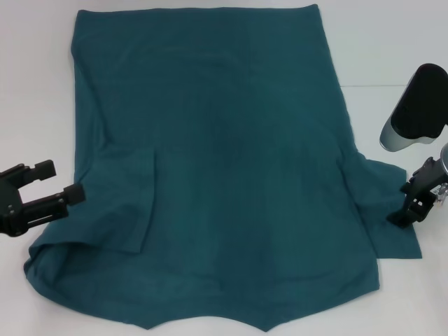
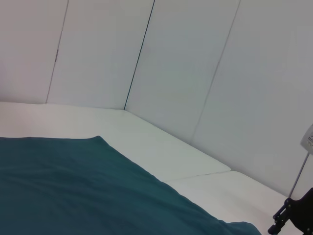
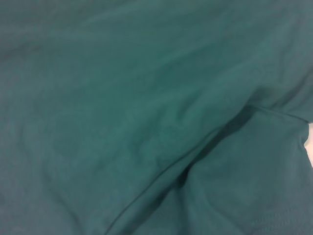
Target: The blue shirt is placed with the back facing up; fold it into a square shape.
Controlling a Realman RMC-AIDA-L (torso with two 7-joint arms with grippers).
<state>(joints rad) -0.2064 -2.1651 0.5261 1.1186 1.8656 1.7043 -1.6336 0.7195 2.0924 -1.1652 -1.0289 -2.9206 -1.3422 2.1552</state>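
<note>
Head view: nearest me is the blue shirt's neck edge with its notched collar area, shirt spread flat across the white table, hem at the far side. Its left sleeve is folded inward onto the body; the right sleeve sticks out flat. I see the left gripper at the shirt's left edge beside the folded sleeve, fingers spread apart, nothing between them. The right gripper is down at the right sleeve, tips against the cloth; can't tell whether it's pinching.

Left wrist view: shirt lying on the table, white wall panels behind.

Right wrist view: only wrinkled shirt fabric, a fold running across.
</note>
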